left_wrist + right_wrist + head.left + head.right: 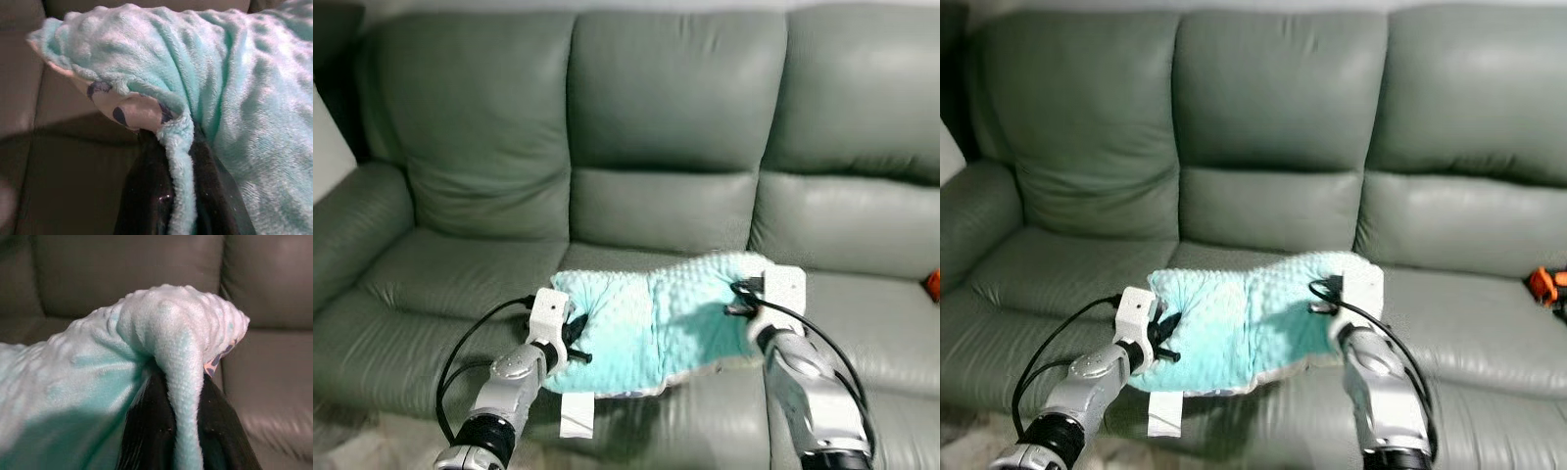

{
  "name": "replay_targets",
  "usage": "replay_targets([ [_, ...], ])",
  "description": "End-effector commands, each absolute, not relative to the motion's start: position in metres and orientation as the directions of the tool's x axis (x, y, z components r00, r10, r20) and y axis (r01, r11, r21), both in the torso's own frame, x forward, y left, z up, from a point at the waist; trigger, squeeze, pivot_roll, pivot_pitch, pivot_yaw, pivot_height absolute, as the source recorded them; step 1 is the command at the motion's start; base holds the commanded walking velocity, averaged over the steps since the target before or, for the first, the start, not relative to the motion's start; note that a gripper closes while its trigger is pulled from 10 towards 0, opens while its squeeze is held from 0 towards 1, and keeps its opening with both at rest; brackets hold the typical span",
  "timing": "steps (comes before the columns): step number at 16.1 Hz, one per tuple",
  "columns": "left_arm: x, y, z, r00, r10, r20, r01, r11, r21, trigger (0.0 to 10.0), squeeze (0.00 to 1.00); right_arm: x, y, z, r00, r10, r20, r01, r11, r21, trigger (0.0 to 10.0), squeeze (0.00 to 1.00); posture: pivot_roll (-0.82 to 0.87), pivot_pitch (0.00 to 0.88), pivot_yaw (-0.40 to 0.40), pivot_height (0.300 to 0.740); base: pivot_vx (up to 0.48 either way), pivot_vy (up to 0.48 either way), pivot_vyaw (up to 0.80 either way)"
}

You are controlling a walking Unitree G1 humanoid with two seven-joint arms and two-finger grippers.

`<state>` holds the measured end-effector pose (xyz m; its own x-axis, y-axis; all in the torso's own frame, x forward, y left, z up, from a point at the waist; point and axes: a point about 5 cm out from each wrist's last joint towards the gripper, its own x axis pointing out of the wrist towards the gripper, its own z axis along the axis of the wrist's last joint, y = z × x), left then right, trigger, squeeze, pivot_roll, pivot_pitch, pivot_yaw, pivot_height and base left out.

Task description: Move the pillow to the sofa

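Holding the pillow [656, 318] low and centre in the left eye view, the left hand [570, 343] and right hand [741, 299] carry it over the sofa [656, 108] middle seat. Left wrist view: fingers [146, 196] clamp a plush fold. Right wrist view: fingers [146, 431] pinch another fold. Advance level, lower both ends together, then release. No containers present.

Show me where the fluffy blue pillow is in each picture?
Left eye view: pillow low in the middle, held between both grippers.
Right eye view: pillow low, slightly left of middle.
Left wrist view: pillow pinched between black fingers.
Right wrist view: pillow likewise.
Shared landmark: green sofa.
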<state>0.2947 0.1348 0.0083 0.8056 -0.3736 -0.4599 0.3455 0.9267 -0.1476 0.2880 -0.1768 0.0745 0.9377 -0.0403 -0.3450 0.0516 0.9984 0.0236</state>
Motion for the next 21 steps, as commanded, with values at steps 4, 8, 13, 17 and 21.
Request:
replay_targets([
  [4,0.303,0.149,0.01,0.824,-0.322,-0.466,0.315,0.944,-0.095,10.0,0.0,0.282,-0.176,0.065,0.926,-0.046,-0.375,0.082,0.993,0.081,10.0,0.0,-0.12,0.271,0.041,0.74,0.0,0.0,0.0],
  [8,0.327,0.165,0.033,0.868,-0.24,-0.434,0.24,0.969,-0.056,10.0,0.0,0.277,-0.154,0.076,0.951,0.01,-0.309,0.032,0.991,0.131,10.0,0.0,-0.13,0.309,0.023,0.74,0.0,0.0,0.0],
  [13,0.351,0.164,0.06,0.906,-0.201,-0.371,0.205,0.978,-0.03,10.0,0.0,0.268,-0.144,0.073,0.953,0.024,-0.303,0.02,0.99,0.139,10.0,0.0,-0.16,0.331,0.025,0.74,0.0,0.0,0.0],
  [17,0.35,0.162,0.057,0.907,-0.192,-0.375,0.183,0.981,-0.06,10.0,0.42,0.265,-0.142,0.068,0.951,0.034,-0.308,0.002,0.993,0.115,10.0,0.0,-0.16,0.338,0.025,0.74,0.0,0.0,0.0],
  [21,0.339,0.161,0.043,0.897,-0.187,-0.401,0.163,0.982,-0.095,10.0,1.0,0.266,-0.144,0.061,0.946,0.018,-0.323,0.014,0.995,0.095,10.0,1.0,-0.16,0.345,0.022,0.74,0.0,0.0,0.0],
])
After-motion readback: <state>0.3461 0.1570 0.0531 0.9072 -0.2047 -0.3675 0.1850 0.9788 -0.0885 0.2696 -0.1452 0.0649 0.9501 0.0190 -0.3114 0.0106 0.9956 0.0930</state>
